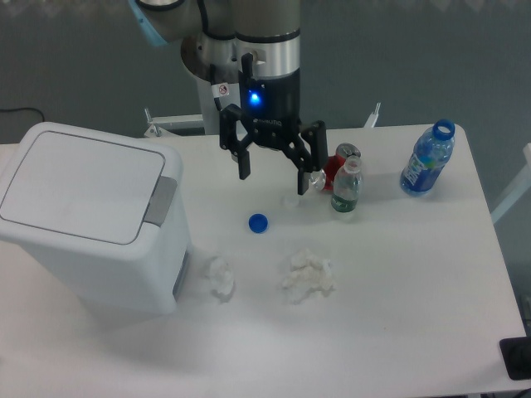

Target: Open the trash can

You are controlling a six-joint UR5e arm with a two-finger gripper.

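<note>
The trash can is a large white boxy bin standing at the left of the table. Its flat lid lies shut, with a grey push-button strip along the lid's right edge. My gripper hangs above the table to the right of the bin, well apart from it. Its black fingers are spread open with nothing between them.
A blue bottle cap lies below the gripper. Two crumpled white tissues sit nearer the front. A red can lies on its side, and a small clear bottle and a blue water bottle stand to the right.
</note>
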